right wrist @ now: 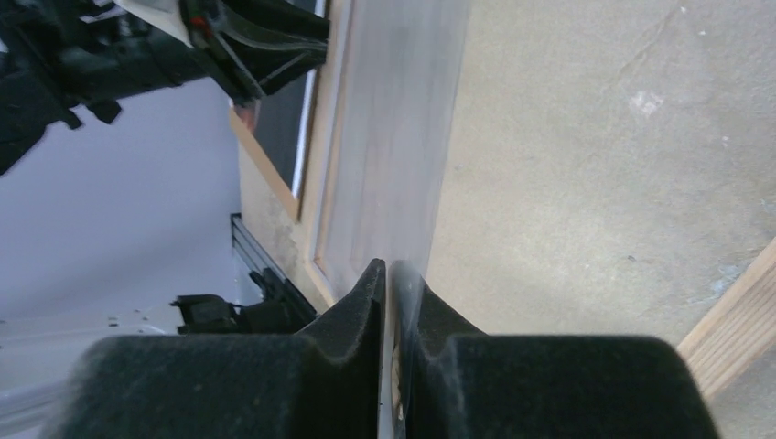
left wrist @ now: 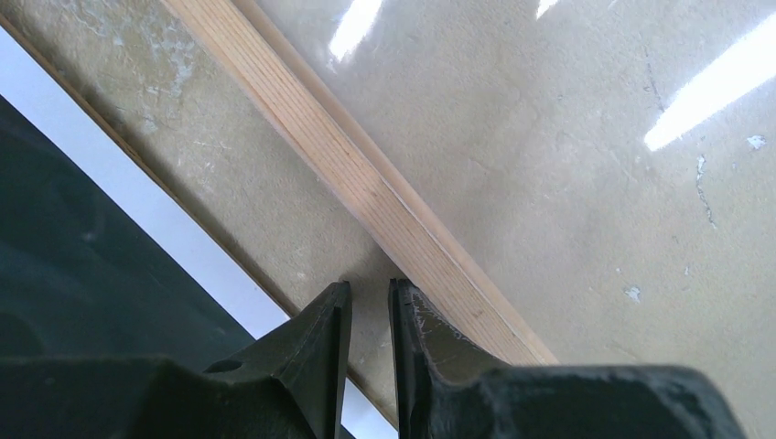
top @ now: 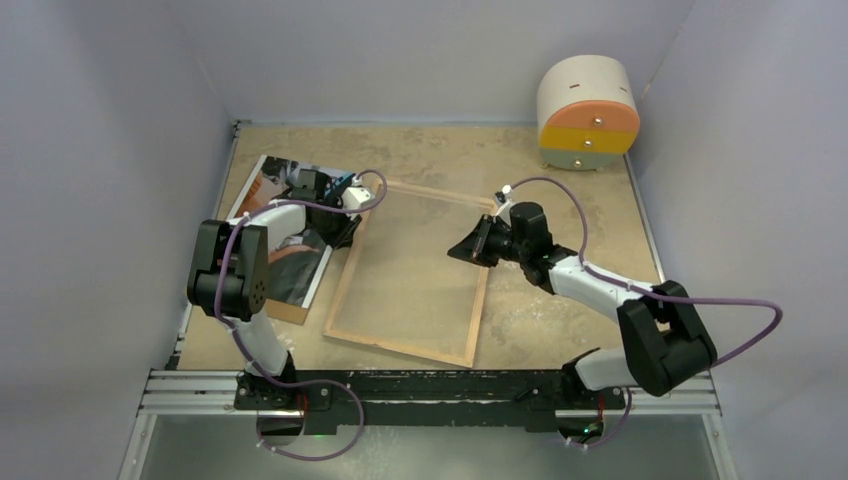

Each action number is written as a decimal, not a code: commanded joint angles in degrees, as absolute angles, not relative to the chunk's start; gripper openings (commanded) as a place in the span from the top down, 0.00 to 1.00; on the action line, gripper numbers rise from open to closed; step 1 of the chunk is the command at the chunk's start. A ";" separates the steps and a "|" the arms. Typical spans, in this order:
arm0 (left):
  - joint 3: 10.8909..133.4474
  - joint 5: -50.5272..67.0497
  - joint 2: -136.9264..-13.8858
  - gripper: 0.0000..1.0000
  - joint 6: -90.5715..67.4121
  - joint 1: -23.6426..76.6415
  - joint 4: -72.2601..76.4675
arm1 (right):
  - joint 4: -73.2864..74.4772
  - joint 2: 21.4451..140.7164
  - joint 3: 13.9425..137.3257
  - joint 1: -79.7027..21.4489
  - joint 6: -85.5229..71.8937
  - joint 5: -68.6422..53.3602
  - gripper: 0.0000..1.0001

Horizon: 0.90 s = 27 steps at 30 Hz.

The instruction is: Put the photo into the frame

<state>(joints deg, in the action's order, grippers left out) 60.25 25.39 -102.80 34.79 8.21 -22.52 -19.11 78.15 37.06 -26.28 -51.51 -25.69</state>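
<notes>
Black and white, the left arm (top: 232,272) rises from its base at the near edge, folds at a high elbow and reaches forward over the large glossy photo with white border and dark picture (top: 272,188), so that the wrist points down and to the right. The left gripper (left wrist: 369,291) hangs low over the bare strip of beige table (left wrist: 229,174) between the photo and the thin rectangular picture frame with light wood-coloured rear face and clear glass pane (top: 400,349). Its jaws leave only a narrow slot with nothing in it. One fingertip is at the wooden bar of the frame, and I cannot tell if it touches. The right arm (top: 600,290) stretches low from its base toward the left, as far as the right side of the frame, which lies rear face up in the middle of the table. The right gripper (right wrist: 387,267) is closed almost fully on a thin pale edge. This edge seems to be the glass pane, seen nearly edge-on. The photo lies just beside the frame on its left, on a plain brown hardboard sheet (top: 285,313), and the left arm covers much of its middle part. The right gripper hides part of the frame's right bar. At the back right stands a round cream box with orange, yellow and grey drawers (top: 588,110).
</notes>
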 commanded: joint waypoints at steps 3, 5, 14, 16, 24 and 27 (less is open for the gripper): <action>56.43 28.26 -108.01 0.75 33.84 9.32 -34.02 | -15.83 79.85 38.48 -26.72 -50.28 -24.58 0.81; 56.49 28.21 -108.01 0.75 33.84 9.36 -34.01 | -14.59 80.00 39.17 -26.73 -49.64 -24.06 0.79; 56.34 28.30 -108.23 0.76 33.75 9.32 -33.84 | -17.78 78.84 38.87 -26.73 -49.25 -24.33 0.79; 56.35 28.32 -108.31 0.76 33.75 9.32 -33.90 | -19.20 78.51 38.51 -26.72 -49.62 -24.56 0.79; 56.29 28.39 -108.32 0.77 33.95 9.32 -33.94 | -19.83 78.88 37.70 -26.76 -49.94 -26.65 0.49; 56.10 28.22 -108.37 0.77 34.16 9.32 -33.86 | -15.39 78.84 39.32 -26.72 -47.70 -25.43 0.39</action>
<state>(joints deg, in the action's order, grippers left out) 60.38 26.89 -103.07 34.76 8.21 -22.94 -18.48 80.47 37.47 -26.59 -50.28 -25.26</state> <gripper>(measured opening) 0.235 0.561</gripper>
